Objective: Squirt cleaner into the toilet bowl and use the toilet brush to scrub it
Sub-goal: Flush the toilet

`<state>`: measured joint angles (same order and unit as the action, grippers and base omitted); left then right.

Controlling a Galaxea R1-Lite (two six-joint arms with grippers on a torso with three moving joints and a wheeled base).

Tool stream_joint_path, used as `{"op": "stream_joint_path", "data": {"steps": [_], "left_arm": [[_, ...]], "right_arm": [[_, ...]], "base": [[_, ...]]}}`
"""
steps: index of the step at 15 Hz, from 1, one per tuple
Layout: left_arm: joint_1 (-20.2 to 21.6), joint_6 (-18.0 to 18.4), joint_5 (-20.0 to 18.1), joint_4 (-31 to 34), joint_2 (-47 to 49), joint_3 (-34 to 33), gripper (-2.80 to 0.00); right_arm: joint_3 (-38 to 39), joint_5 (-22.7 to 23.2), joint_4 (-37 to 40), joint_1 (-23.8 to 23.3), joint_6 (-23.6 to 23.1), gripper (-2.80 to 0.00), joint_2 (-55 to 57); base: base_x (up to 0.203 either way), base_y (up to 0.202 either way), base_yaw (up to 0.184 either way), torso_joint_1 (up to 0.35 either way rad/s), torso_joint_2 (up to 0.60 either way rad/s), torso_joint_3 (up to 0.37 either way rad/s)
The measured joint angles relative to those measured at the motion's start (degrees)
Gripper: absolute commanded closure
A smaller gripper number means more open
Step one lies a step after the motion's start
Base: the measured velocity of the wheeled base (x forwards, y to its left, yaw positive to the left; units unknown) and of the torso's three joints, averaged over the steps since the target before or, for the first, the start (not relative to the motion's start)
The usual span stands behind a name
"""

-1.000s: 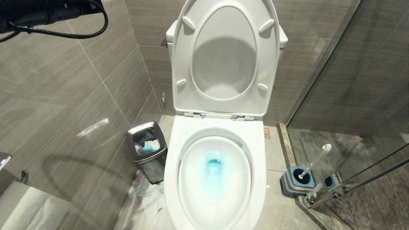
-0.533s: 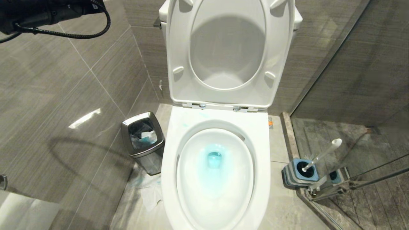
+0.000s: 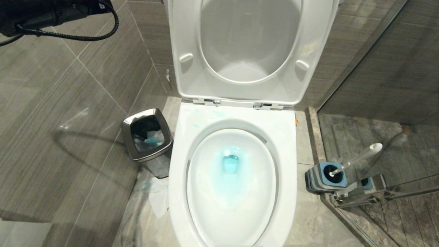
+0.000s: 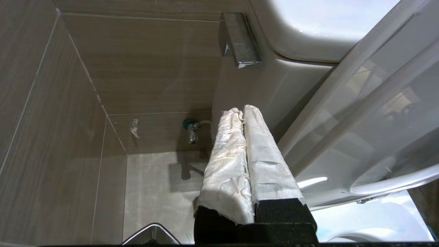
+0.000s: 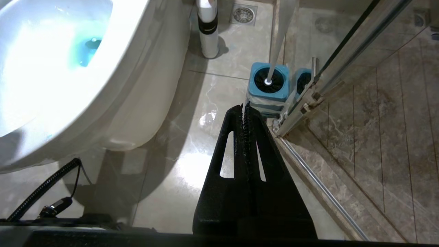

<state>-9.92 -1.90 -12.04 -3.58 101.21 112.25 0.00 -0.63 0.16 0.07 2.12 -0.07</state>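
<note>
Tiled bathroom: both my hands, left hand (image 4: 244,144) and right hand (image 5: 245,116), pressed together empty; toilet brush (image 3: 356,158) stands in its holder beside the glass.

We see our left arm (image 3: 51,13) black, trailing a black braided cable (image 3: 103,32). Left gripper (image 4: 244,111) fingers (image 4: 226,164) wrapped in white cloth on black bases. Right gripper (image 5: 244,107) matte black, tapered slotted fingers with toothed inner edges.

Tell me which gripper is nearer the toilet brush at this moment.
Right. The right gripper, shut and empty, hangs low just short of the toilet brush in its holder. The left gripper, shut, is up beside the tank.
</note>
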Motion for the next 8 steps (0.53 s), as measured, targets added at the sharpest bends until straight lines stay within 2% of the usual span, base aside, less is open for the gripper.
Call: {"op": "stream_joint_path", "data": {"steps": [4, 8], "left_arm": [[-0.35, -0.69, 0.01, -2.62, -0.33, 0.1, 0.0], [-2.38, -0.62, 0.45, -11.36, 0.58, 0.05, 0.0]], "right_arm": [[0.0, 0.0, 0.02, 0.0, -0.03, 0.0, 0.0], [0.0, -0.02, -0.02, 0.0, -0.03, 0.0, 0.0]], "base": [[0.0, 0.0, 0.0, 0.001, 0.0, -0.009], [0.0, 0.0, 0.0, 0.0, 0.0, 0.0]]}}
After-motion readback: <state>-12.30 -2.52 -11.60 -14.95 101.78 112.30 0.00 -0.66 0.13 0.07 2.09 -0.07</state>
